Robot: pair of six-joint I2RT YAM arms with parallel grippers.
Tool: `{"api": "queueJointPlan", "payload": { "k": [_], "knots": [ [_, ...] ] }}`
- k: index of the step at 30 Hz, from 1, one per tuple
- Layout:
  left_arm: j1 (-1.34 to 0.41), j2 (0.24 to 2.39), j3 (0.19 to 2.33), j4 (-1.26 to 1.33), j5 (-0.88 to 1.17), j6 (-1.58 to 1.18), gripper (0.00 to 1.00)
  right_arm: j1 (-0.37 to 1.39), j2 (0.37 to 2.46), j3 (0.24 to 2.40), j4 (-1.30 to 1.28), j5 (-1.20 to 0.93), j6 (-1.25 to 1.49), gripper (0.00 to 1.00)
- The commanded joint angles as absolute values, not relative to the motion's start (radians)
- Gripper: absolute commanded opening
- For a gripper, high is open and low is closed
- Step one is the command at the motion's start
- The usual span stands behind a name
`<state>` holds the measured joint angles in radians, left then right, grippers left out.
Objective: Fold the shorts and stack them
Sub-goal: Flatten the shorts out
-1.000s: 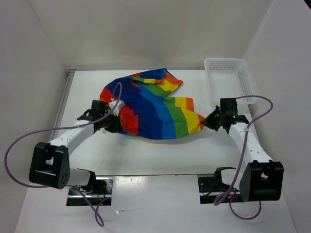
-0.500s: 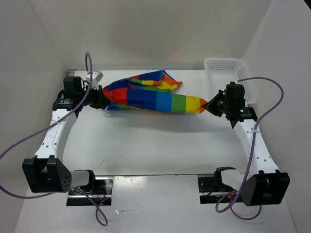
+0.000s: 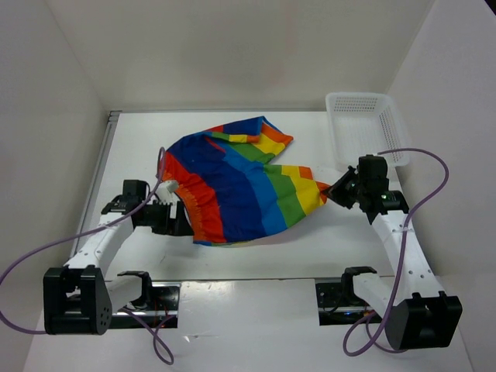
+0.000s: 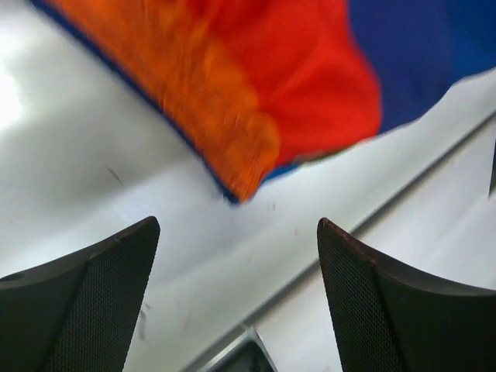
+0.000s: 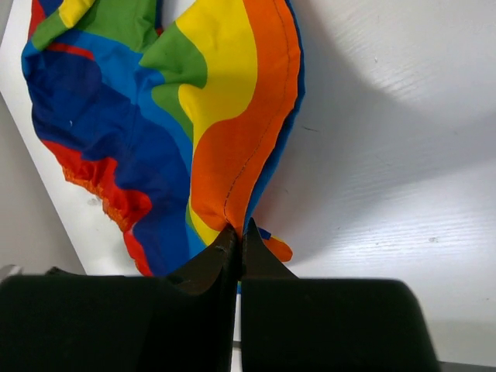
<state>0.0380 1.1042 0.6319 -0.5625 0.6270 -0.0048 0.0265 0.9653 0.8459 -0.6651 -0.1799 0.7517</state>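
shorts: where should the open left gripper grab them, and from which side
Grip the shorts by the gathered red-orange waistband edge, coming in low from the left. That edge lies bunched on the table just ahead of the open left gripper, while the right gripper pinches the opposite orange corner.

Open table (image 3: pixel 310 248) before the shorts (image 3: pixel 232 186); basket (image 3: pixel 364 128) at far right.
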Motion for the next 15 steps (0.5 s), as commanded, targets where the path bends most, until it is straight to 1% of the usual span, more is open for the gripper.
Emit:
{"api": "queueJointPlan", "payload": {
  "k": [1, 5, 7, 10, 14, 15],
  "knots": [
    [0.034, 1.098, 0.600, -0.543, 0.670, 0.000, 0.89, 0.028, 0.952, 0.854, -0.647, -0.190, 0.769, 0.00],
    [0.034, 1.111, 0.532, -0.512, 0.695, 0.000, 0.86, 0.037, 0.953, 0.854, -0.647, -0.181, 0.769, 0.00],
    [0.019, 1.111, 0.496, -0.456, 0.727, 0.000, 0.86, 0.037, 0.953, 0.845, -0.638, -0.190, 0.769, 0.00],
    [-0.006, 1.126, 0.480, -0.374, 0.781, 0.000, 0.84, 0.057, 0.953, 0.818, -0.620, -0.199, 0.791, 0.00],
    [-0.015, 1.137, 0.448, -0.303, 0.736, 0.000, 0.68, 0.080, 0.953, 0.762, -0.601, -0.199, 0.840, 0.00],
    [-0.024, 1.147, 0.437, -0.290, 0.736, 0.000, 0.61, 0.080, 0.953, 0.752, -0.601, -0.199, 0.856, 0.01]
  ]
}}
